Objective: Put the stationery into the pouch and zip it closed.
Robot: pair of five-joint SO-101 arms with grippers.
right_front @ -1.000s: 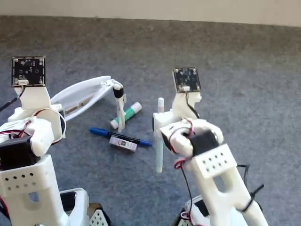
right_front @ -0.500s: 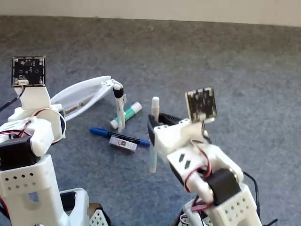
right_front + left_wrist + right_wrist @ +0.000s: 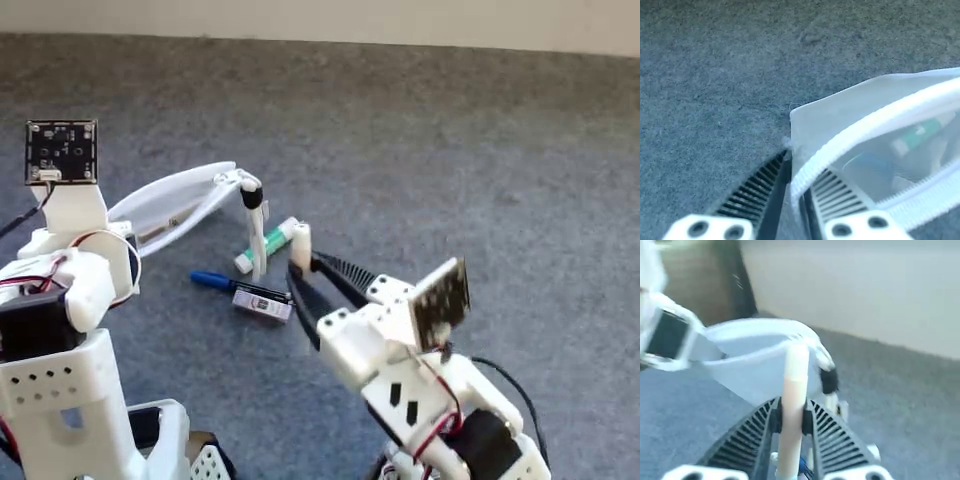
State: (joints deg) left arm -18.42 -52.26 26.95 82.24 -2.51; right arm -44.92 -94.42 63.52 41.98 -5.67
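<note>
The grey carpeted worktop (image 3: 480, 170) carries, near its left edge, a translucent white zip pouch (image 3: 170, 205), mouth open, its rim pinched in the left gripper (image 3: 794, 167). The right gripper (image 3: 790, 410) clamps a cream plastic stick (image 3: 795, 370), long axis near upright, free end towards the pouch. We judge loading is in hand; next we tip the stick into the mouth. A blue pen (image 3: 215, 280) lies nearby.
</note>
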